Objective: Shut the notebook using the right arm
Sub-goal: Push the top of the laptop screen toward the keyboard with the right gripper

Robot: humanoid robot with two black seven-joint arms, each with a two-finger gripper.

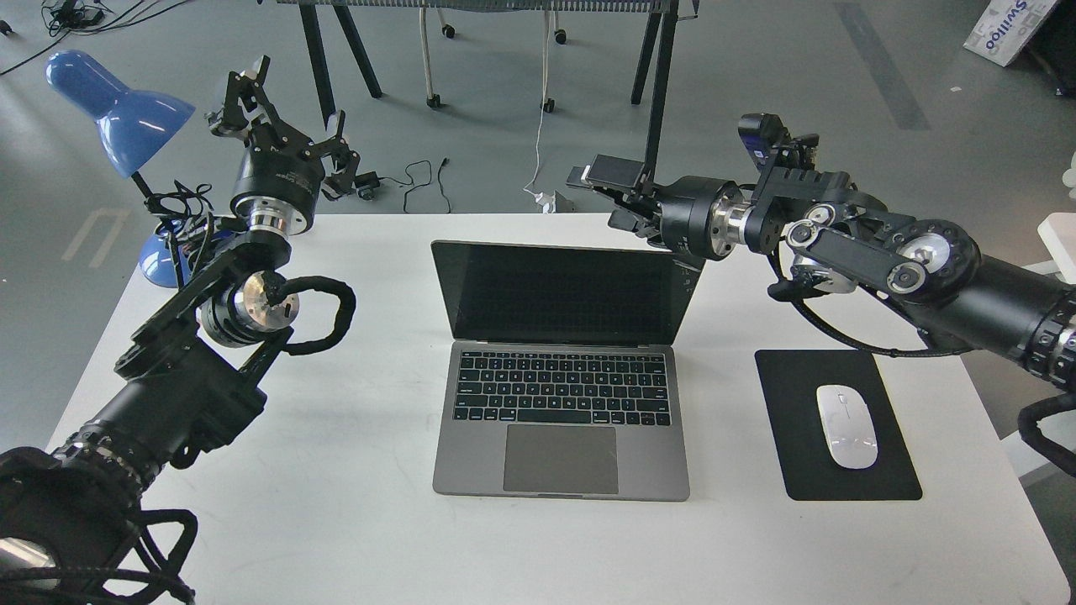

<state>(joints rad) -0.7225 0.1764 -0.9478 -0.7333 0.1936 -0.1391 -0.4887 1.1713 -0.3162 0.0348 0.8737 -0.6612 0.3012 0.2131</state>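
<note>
Notebook lid up; right gripper near screen corner, spread unclear; left gripper wide.

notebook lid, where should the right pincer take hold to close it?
Probably the top edge of the notebook lid, near its right corner, coming from behind and above. The screen stands open, leaning away, so that thin free edge gives most leverage. The right pincer is already just behind that corner; a push may do instead of a grip.

place: lab/office workspace | evidence: white table, grey floor, loose cables, desk lamp
</note>
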